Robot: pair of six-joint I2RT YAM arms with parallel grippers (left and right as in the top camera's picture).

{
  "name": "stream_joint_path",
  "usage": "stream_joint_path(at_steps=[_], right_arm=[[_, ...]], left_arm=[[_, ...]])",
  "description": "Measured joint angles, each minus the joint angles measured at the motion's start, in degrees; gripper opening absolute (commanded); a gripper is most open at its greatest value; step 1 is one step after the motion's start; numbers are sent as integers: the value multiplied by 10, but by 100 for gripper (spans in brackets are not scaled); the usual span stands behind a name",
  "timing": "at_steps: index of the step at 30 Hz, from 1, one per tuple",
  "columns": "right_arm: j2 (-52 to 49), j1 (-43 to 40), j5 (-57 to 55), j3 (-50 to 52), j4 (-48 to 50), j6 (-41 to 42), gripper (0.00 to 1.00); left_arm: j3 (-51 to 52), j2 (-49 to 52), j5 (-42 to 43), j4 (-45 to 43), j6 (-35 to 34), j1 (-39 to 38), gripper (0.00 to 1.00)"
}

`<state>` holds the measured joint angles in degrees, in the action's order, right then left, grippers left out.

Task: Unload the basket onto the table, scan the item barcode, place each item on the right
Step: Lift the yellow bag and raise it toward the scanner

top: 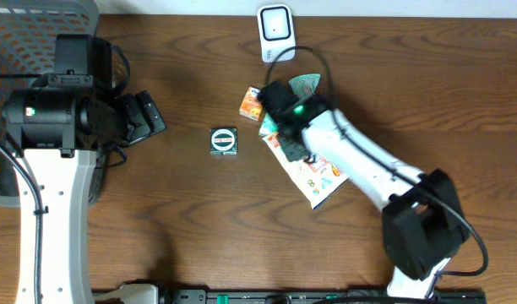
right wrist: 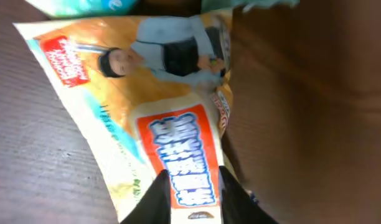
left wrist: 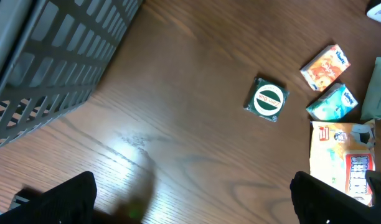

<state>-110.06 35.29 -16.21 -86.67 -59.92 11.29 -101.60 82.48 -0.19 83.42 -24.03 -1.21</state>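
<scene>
Item: snack pouch (right wrist: 178, 143) flat on counter (top: 199, 219) | likely light, soft, slippery film | pinch an edge seam | right claw (right wrist: 193, 196) narrowed over it, grip cannot tell | left claw (left wrist: 197, 199) released

The table (top: 199, 219) is dark wood with a smooth, faintly shiny grain, the snack packet (right wrist: 178, 149) glossy printed plastic film, the basket (left wrist: 47, 56) matt grey plastic lattice.

Soft, even light from above; I note a pale glare patch on the table (left wrist: 133, 140), left wrist view. Right wrist view: close, blurred, packet (right wrist: 178, 137) print smeared.
</scene>
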Motion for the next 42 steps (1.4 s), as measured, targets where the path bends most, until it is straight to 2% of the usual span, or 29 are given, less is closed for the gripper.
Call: stream_joint_path(at_steps=[6, 11, 15, 17, 19, 20, 23, 26, 30, 36, 42], right_arm=[[1, -61, 120, 57, 58, -30, 20], [4, -62, 148, 151, 154, -37, 21], [18, -62, 151, 173, 174, -37, 24], [19, -62, 152, 169, 165, -32, 34], [18, -63, 155, 155, 124, -27, 49], [18, -64, 156, 146, 105, -26, 87], [18, -71, 160, 103, 70, -26, 99], [25, -81, 147, 60, 73, -27, 99], [28, -94, 142, 63, 87, -28, 99], [28, -125, 183, 118, 148, -45, 99], [28, -139, 277, 190, 249, -64, 99]], left_arm=[[0, 0, 0, 0, 0, 0, 97], [0, 0, 0, 0, 0, 0, 98], [0, 0, 0, 0, 0, 0, 98], [0, 0, 0, 0, 0, 0, 98], [0, 0, 0, 0, 0, 0, 98], [0, 0, 0, 0, 0, 0, 98], [0, 0, 0, 0, 0, 0, 98], [0, 0, 0, 0, 0, 0, 98], [0, 0, 0, 0, 0, 0, 98], [0, 0, 0, 0, 0, 0, 98], [0, 0, 0, 0, 0, 0, 98]])
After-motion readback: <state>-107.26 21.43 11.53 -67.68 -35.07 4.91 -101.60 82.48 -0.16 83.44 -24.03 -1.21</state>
